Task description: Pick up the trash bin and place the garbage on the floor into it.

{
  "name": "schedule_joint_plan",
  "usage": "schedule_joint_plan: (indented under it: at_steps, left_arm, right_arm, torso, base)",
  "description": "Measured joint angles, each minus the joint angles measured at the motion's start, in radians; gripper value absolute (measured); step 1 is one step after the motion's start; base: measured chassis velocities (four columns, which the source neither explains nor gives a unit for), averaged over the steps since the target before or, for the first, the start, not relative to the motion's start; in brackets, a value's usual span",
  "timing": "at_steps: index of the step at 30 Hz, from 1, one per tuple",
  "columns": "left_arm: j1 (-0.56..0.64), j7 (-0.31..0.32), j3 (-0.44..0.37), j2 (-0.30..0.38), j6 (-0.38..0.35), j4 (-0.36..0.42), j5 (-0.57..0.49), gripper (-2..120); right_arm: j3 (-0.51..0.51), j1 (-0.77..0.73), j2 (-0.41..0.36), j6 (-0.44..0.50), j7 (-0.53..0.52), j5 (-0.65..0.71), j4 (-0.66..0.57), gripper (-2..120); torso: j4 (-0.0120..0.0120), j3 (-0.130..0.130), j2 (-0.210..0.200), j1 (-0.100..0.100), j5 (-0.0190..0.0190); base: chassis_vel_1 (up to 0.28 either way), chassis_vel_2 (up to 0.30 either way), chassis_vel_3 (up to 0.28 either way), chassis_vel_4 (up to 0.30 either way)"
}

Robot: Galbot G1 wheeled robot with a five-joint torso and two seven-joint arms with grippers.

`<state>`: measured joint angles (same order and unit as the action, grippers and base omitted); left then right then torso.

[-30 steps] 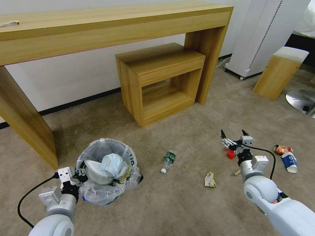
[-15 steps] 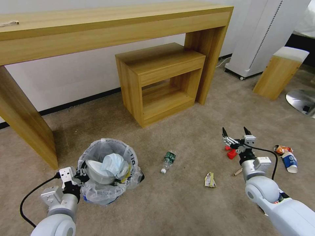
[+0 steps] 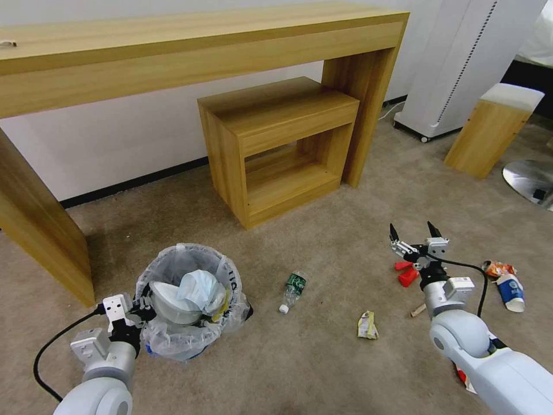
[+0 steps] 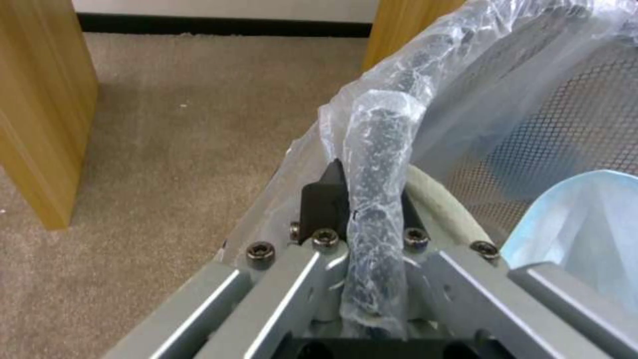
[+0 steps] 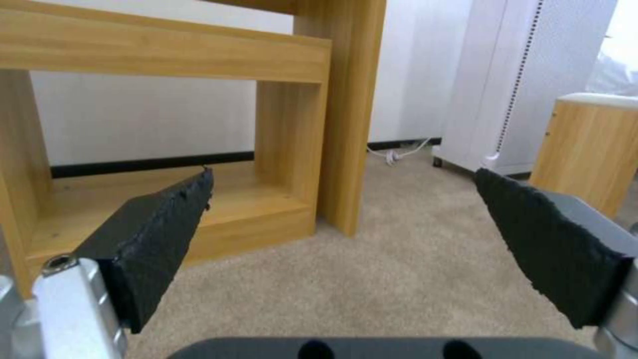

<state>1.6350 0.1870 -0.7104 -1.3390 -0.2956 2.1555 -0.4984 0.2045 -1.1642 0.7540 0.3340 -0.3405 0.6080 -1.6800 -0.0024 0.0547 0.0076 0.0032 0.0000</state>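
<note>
Left gripper [image 3: 133, 309] jaws clenched on bag-lined rim of trash bin [image 3: 190, 300], likely to carry it along carpet floor [image 3: 322, 363]. Right gripper [image 3: 416, 241] jaws released, hovering above red packet [image 3: 406, 275]. Bottle [image 3: 294, 288], wrapper [image 3: 366, 324], cup [image 3: 510, 291] lie scattered.

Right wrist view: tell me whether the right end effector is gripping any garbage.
No. The right end effector is open with nothing between its black pads, just beige carpet beyond.

Left tool [image 4: 372, 209] clamped on trash bin [image 4: 379, 149] rim
</note>
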Motion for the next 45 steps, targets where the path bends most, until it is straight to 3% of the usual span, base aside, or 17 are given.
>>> schedule_joint_plan:
  at_steps: [8, 11, 12, 15, 17, 19, 25, 32, 45]
  left_arm:
    - [0.000, -0.001, 0.005, -0.005, 0.000, -0.006, 0.005, 1]
    - [0.004, -0.002, -0.001, -0.004, 0.001, -0.008, 0.006, 1]
    - [0.004, -0.002, -0.001, -0.004, 0.001, -0.008, 0.006, 1]
    - [0.001, -0.002, -0.002, -0.009, 0.003, -0.012, 0.006, 1]
    - [-0.001, -0.002, -0.001, -0.012, 0.005, -0.015, 0.007, 1]
    - [-0.009, -0.002, 0.002, -0.017, 0.008, -0.025, 0.009, 1]
    - [-0.024, -0.005, 0.009, -0.021, 0.012, -0.044, 0.009, 1]
    - [-0.026, -0.008, 0.017, -0.029, 0.016, -0.055, 0.013, 1]
    - [-0.015, -0.011, 0.006, -0.033, 0.022, -0.045, 0.013, 1]
  right_arm:
    - [-0.064, 0.015, 0.003, -0.073, -0.033, 0.043, 0.005, 100]
    - [-0.166, 0.041, -0.008, -0.200, -0.118, 0.193, -0.013, 100]
    - [-0.166, 0.041, -0.008, -0.200, -0.118, 0.193, -0.013, 100]
    - [-0.233, 0.029, -0.043, -0.319, -0.204, 0.242, -0.014, 100]
    - [-0.245, 0.007, -0.060, -0.336, -0.226, 0.241, -0.015, 100]
    - [-0.235, -0.089, -0.125, -0.360, -0.252, 0.226, -0.028, 100]
    - [-0.184, -0.205, -0.171, -0.342, -0.256, 0.177, 0.018, 100]
    - [-0.207, -0.180, -0.118, -0.298, -0.224, 0.164, 0.114, 100]
    - [-0.385, 0.012, 0.011, -0.285, -0.160, 0.132, 0.219, 95]
  torso:
    - [-0.0005, 0.000, 0.000, 0.000, 0.0000]
    - [0.0003, 0.000, 0.000, 0.000, 0.0001]
    - [0.0003, 0.000, 0.000, 0.000, 0.0001]
    - [0.0004, 0.000, 0.000, 0.000, 0.0001]
    - [0.0001, 0.000, 0.000, 0.000, 0.0001]
    - [0.0000, 0.000, 0.000, 0.000, -0.0001]
    - [-0.0006, 0.000, 0.000, 0.000, -0.0003]
    - [-0.0001, 0.000, 0.000, 0.000, 0.0001]
    - [0.0000, 0.000, 0.000, 0.000, 0.0000]
  base:
    - [0.000, 0.000, 0.000, 0.000]
    - [0.000, 0.000, 0.000, 0.000]
    - [0.000, 0.000, 0.000, 0.000]
    - [0.000, 0.000, 0.000, 0.000]
    - [0.000, 0.000, 0.000, 0.000]
    - [0.000, 0.000, 0.000, 0.000]
    - [0.000, 0.000, 0.000, 0.000]
    - [0.000, 0.000, 0.000, 0.000]
    - [0.000, 0.000, 0.000, 0.000]
